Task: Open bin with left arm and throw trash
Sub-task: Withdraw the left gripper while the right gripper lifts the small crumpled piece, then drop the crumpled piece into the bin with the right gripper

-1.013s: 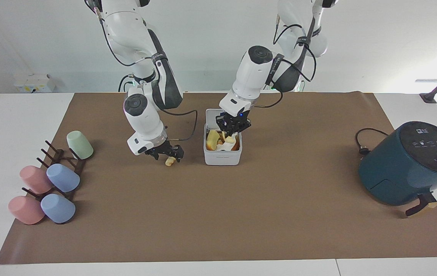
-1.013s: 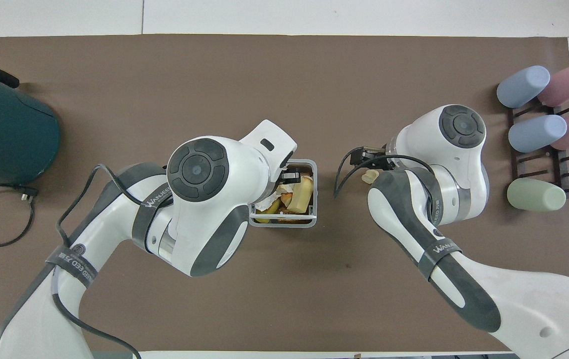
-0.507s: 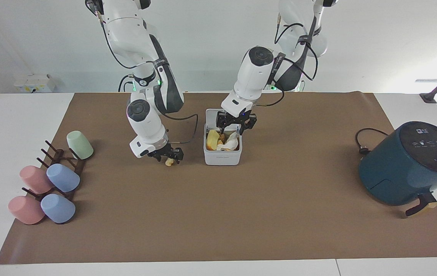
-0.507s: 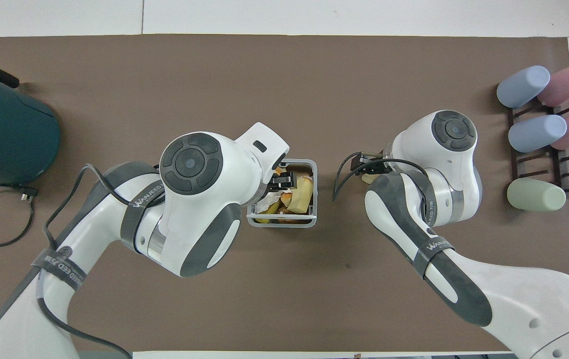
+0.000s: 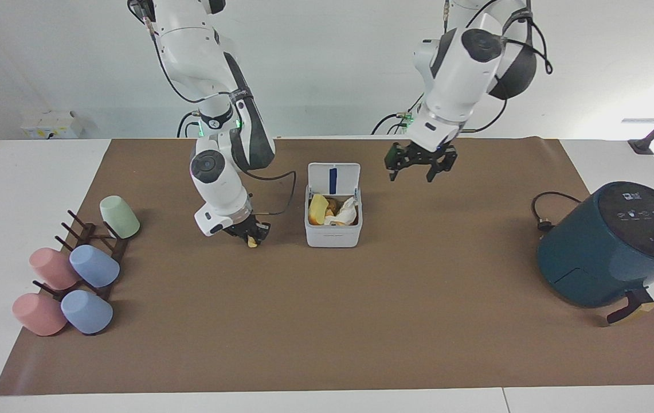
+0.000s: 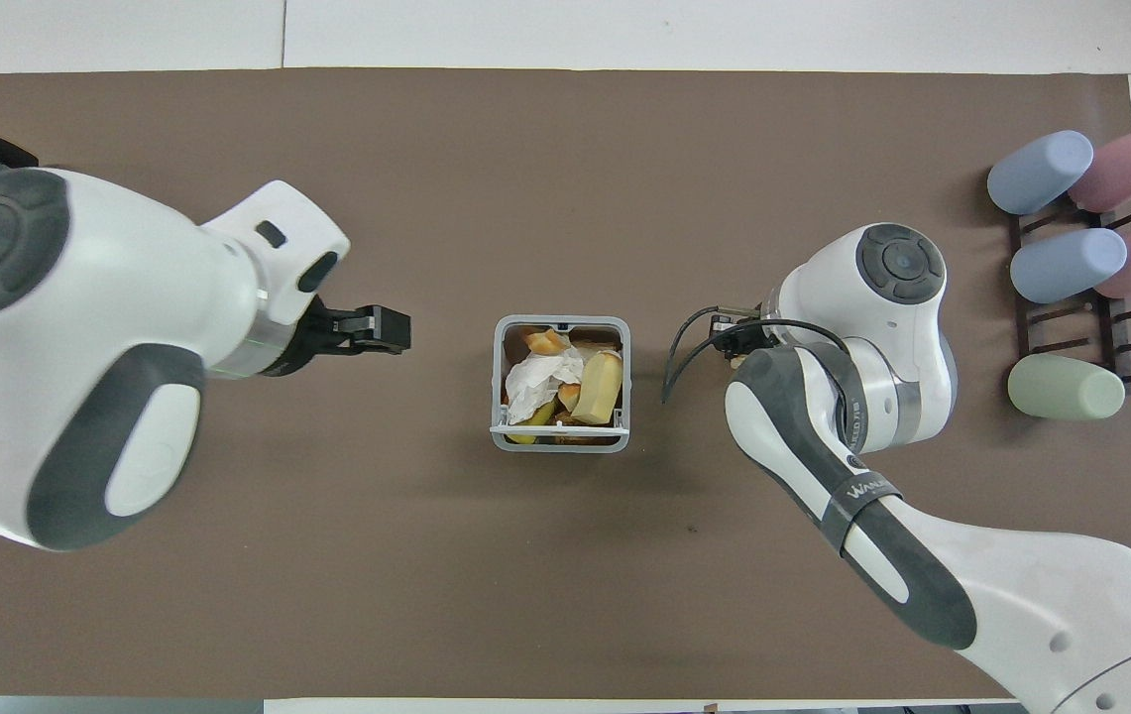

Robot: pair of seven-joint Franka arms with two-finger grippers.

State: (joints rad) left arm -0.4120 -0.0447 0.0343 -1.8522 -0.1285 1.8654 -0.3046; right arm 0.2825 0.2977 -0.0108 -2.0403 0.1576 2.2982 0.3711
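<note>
Centrally on the table [image 5: 418,321] sits the bin [image 5: 333,229], lid up, scraps inside. Beside it, toward the right arm's end, the right end effector [image 5: 251,235] pinches a yellow scrap [image 5: 253,242] low at the table. Over the table toward the bin's other flank, the left end effector [image 5: 420,166] hangs open and empty.

The small white cube-shaped plastic bin [image 5: 332,221] has smooth, faintly glossy walls, and its raised flat lid [image 5: 334,178] looks like the same plastic. Inside lies a crumpled white paper scrap [image 6: 537,379] beside a waxy yellow rounded block [image 6: 601,386]. The brown table covering [image 5: 327,321] is matt and paper-like. The white jointed left arm [image 5: 457,74] has glossy hard shells. The big dark-teal air fryer [image 5: 613,244] has a satin plastic body, and the pastel cups [image 5: 94,265] look matt and smooth.
</note>
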